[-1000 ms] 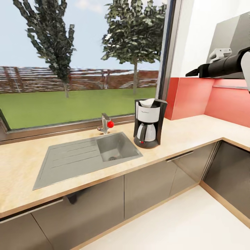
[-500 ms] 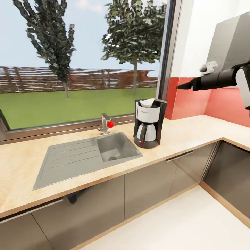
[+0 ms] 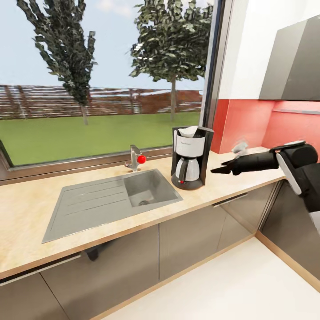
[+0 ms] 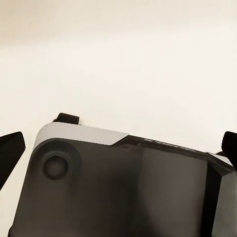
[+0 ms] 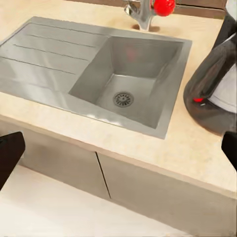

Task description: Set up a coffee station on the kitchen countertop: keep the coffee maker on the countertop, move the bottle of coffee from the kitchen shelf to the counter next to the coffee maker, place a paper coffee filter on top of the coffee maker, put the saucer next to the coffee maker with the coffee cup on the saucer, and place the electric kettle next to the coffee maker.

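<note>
Both sets of jaws stand spread and hold nothing: in each wrist view two dark fingertips sit far apart at the picture's edges with an empty gap between them. In the head view the right gripper [image 3: 218, 170] has dropped from high in front of the grey hood, where it was a second ago, to just above the countertop [image 3: 231, 171], and now points toward the sink from close beside the coffee maker without touching it. The paper filter [image 3: 189, 131] already sits on top of the machine, so that step looks done. The arm's descent with free fingers suggests it is withdrawing from placing it, or lowering to travel; which of these cannot be told. The bottle, saucer, cup and kettle are not on the stretch of counter shown, so most of the task is judged still ahead. The right wrist view looks down on the sink [image 5: 131, 86], its drain, the red-knobbed tap [image 5: 148, 10] and the dark lower part of the coffee maker [image 5: 212, 94] with its red switch, detail the head view gives only small. The left wrist view shows the left gripper [image 4: 118, 148] over a dark body panel and pale floor.
</note>
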